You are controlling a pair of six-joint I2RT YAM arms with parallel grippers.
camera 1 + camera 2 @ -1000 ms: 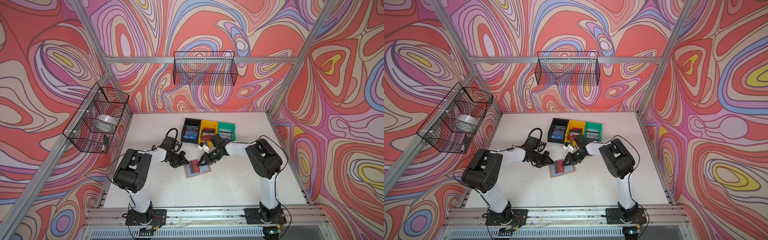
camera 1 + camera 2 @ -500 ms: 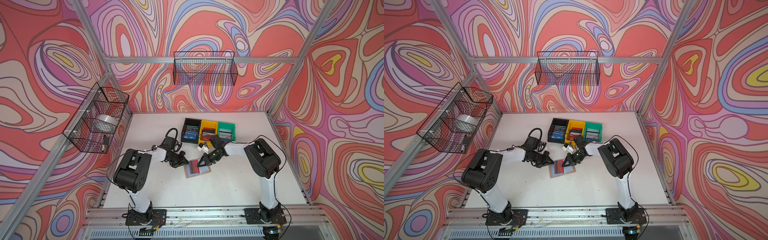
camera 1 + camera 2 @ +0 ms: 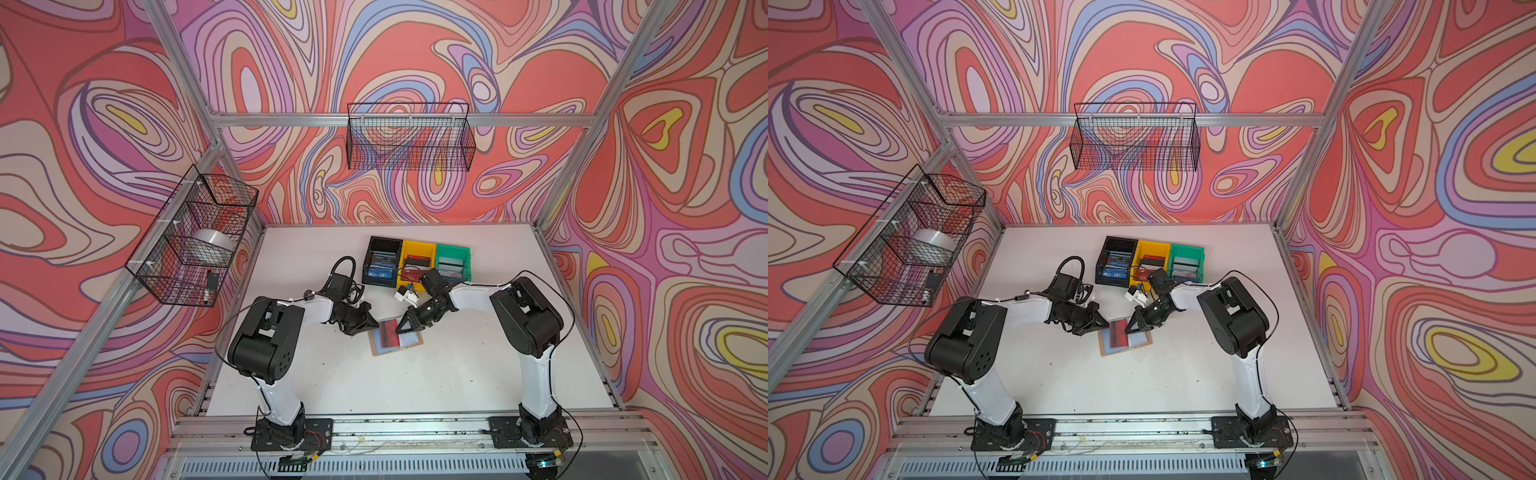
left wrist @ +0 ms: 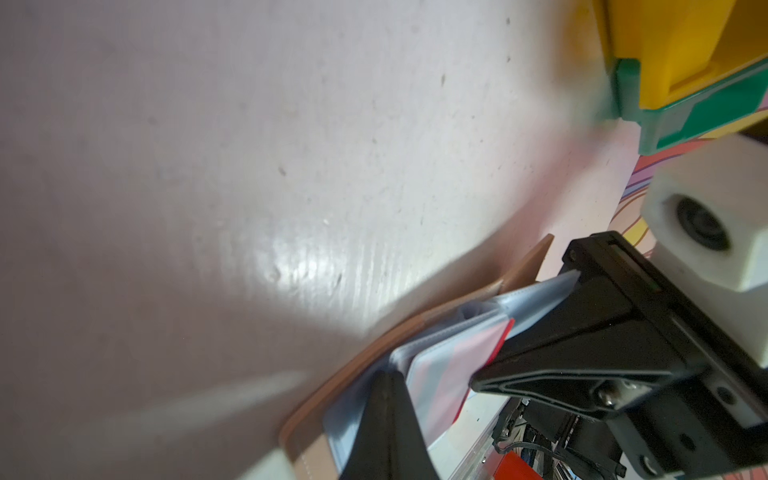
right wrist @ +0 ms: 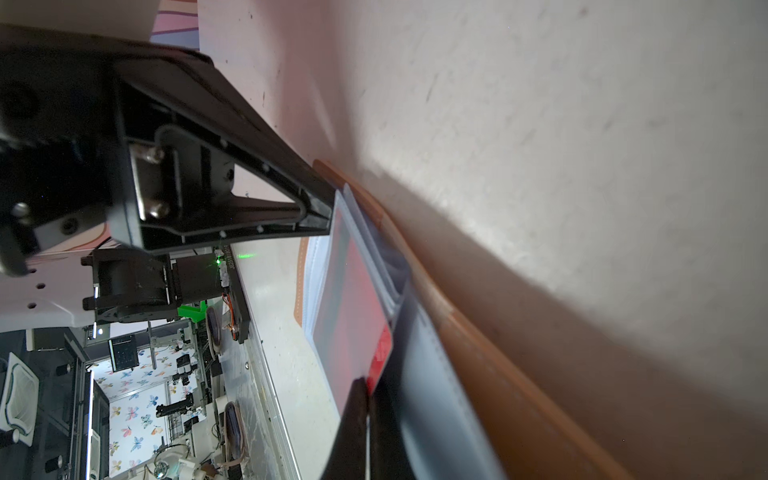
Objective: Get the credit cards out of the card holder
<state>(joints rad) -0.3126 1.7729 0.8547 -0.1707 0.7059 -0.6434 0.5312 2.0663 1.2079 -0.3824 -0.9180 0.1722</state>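
Card holder [image 3: 412, 341] lies open on the table [image 3: 457, 374] between your arms: hold it down with the closed left gripper [image 3: 371, 327] and slide the credit card [image 3: 389, 332] (right gripper [image 3: 400, 329] apparently pinched shut on its edge) straight out, low and flat.

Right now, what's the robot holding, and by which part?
The right gripper seems to pinch the red credit card by its corner poking out of the card holder. The left gripper is shut, its tip resting on a sleeve.
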